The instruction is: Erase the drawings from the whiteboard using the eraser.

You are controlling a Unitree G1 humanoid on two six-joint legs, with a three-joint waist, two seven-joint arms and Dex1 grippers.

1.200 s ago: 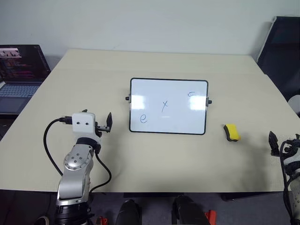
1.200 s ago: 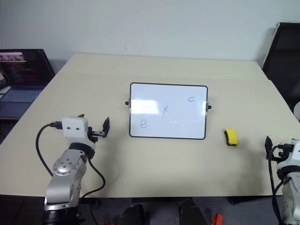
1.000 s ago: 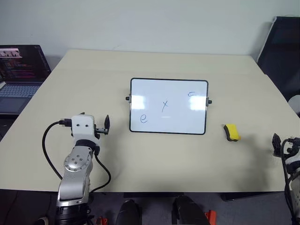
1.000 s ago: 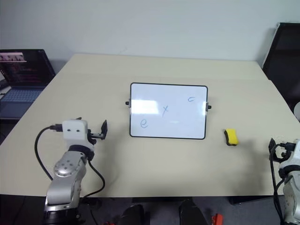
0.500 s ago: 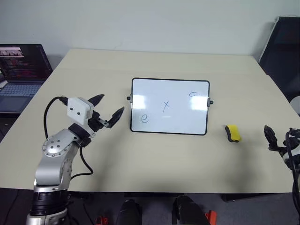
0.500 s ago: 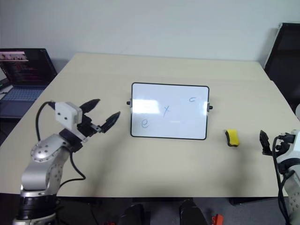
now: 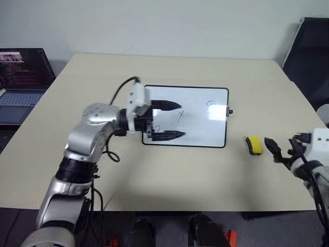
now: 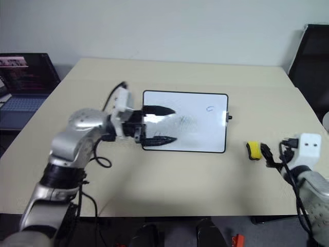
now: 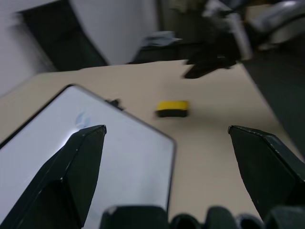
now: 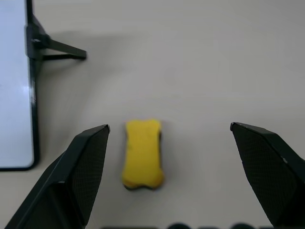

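A beige table fills the scene: at 4 o'clock the right gripper is spread wide, just beside the yellow eraser. At centre the left gripper, fingers apart, hangs over the whiteboard, hiding its 9 o'clock half; one blue mark is too faint to read. A laptop with unreadable lines sits at 10 o'clock.

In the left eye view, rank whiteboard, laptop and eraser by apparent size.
1. whiteboard
2. laptop, cut off by the frame edge and farther away, so its true size is unsure
3. eraser

Left fingers hide the "e" partly.
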